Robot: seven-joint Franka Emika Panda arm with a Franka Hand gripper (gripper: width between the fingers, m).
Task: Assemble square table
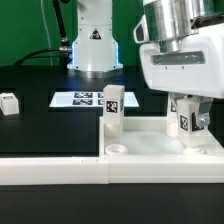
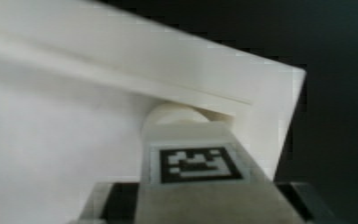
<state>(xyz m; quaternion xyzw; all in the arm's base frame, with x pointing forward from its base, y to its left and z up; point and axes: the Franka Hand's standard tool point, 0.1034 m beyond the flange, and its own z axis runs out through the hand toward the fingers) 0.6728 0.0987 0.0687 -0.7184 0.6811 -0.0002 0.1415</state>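
Fingers (image 2: 108, 205) clamped on leg (image 1: 184, 121), right of frame, upright over corner socket (image 2: 190, 114) of table top (image 1: 160, 146). Contact with socket: can't tell. Leg likely light, rigid, smooth plastic, so may twist. Grip flat sides, leave bottom end free. Second leg (image 1: 113, 108) upright at frame centre.

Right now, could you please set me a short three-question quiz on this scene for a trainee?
1. True or false: the gripper is empty.
2. The loose leg lies: A) inside the table top; B) apart from it, at the exterior view's left; C) between the fingers.
3. How many unheld legs stand upright at the table top's corners?
Key: 1 false, it grips the held leg; 2 B; 3 two, at frame centre and behind the held leg.
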